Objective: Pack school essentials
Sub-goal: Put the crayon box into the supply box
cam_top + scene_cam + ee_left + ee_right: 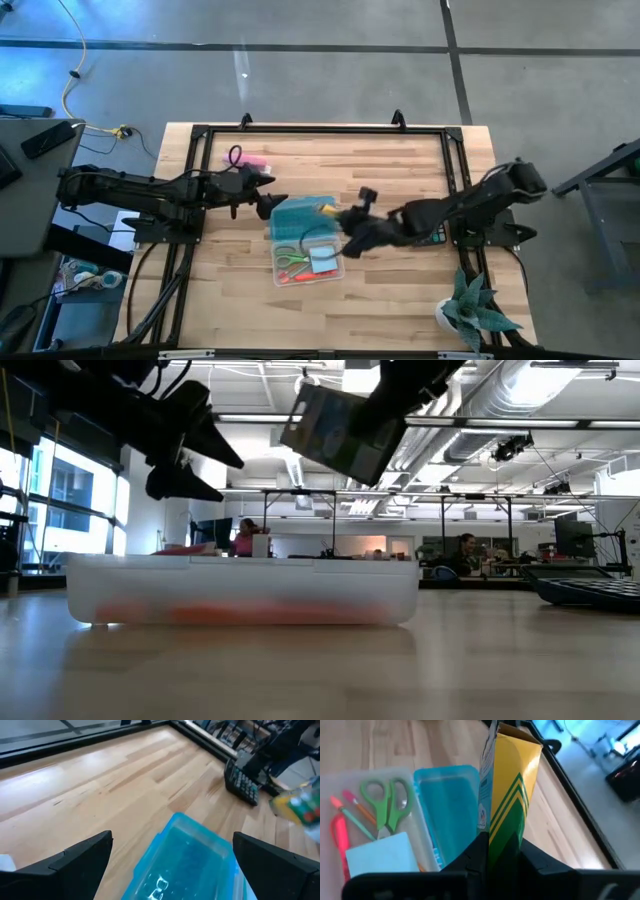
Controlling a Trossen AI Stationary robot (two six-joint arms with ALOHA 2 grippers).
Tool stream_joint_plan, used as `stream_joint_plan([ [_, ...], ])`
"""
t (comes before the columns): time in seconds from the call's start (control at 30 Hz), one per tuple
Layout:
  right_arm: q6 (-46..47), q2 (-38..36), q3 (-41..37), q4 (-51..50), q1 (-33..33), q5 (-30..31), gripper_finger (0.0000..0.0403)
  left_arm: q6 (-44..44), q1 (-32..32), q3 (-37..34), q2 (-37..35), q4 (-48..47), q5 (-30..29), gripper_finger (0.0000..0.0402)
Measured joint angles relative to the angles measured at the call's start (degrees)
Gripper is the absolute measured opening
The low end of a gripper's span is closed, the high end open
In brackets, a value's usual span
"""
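A clear plastic box [308, 262] sits on the table, and its wall shows in the low view [245, 592]. In it lie green-handled scissors [387, 802], pencils [357, 817], an orange-red pen [339, 837] and a light-blue note pad [382, 852]. A blue lid [298, 214] lies flat beside the box's far side. My right gripper [342, 224] is shut on a green-yellow block [512, 785] above the lid. My left gripper [268, 203] hovers open over the lid's left end [185, 855]. My right gripper [502, 845] pinches the green-yellow block by its lower end [505, 837] between the two fingers, coming from the table's right. The block is lifted clear, stands on past the fingers and hangs tilted above the box [340, 425].
A dark calculator [242, 782] lies under the right arm. A pink item [255, 160] lies near the far left corner. A spiky potted plant [475, 312] stands at the near right corner. A black frame [330, 130] borders the table's far edge.
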Motion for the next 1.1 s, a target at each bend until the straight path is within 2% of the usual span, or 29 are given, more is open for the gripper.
stream_joint_plan([
  [0.4, -9.38, 19.10, 13.75, -0.19, 8.21, 11.23, 0.0047, 1.81, 1.46, 3.90, -2.46, -8.85, 0.08, 0.0400],
  [0.63, -11.44, 27.69, 23.36, -4.12, 11.58, 18.98, 0.0047, 1.81, 1.46, 4.11, -2.46, -9.36, -0.04, 0.0400],
  [0.9, -13.85, 33.65, 26.92, -5.74, 12.80, 19.19, 0.0047, 5.39, 1.46, 4.11, -2.74, -9.87, 0.13, 0.0400],
  [1.1, -15.65, 35.76, 26.92, -7.43, 12.67, 19.16, 0.0047, 5.87, 1.46, 4.13, -6.12, -9.94, 0.57, 0.0400],
])
